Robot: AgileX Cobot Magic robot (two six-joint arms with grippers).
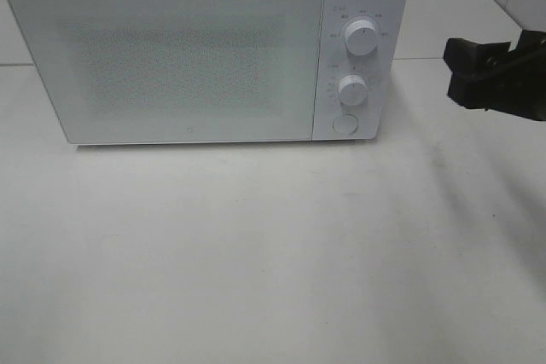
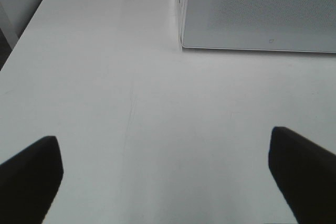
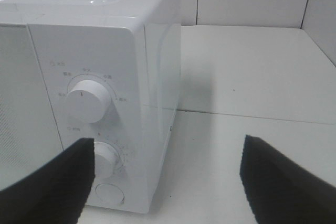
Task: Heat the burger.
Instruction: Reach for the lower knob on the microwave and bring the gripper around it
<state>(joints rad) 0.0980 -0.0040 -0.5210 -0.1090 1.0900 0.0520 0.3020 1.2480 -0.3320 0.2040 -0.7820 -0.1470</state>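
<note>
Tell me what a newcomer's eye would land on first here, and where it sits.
A white microwave with its door shut fills the back of the white table, two round knobs and a button stacked on its right-hand panel. The black right gripper, open and empty, hangs off the microwave's right end, near that panel.

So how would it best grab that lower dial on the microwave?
By the round rim of the lower dial, coming straight at the front of the microwave, jaws spread to either side. It sticks out of the panel as a short cylinder, so only its curved side offers a hold.
</note>
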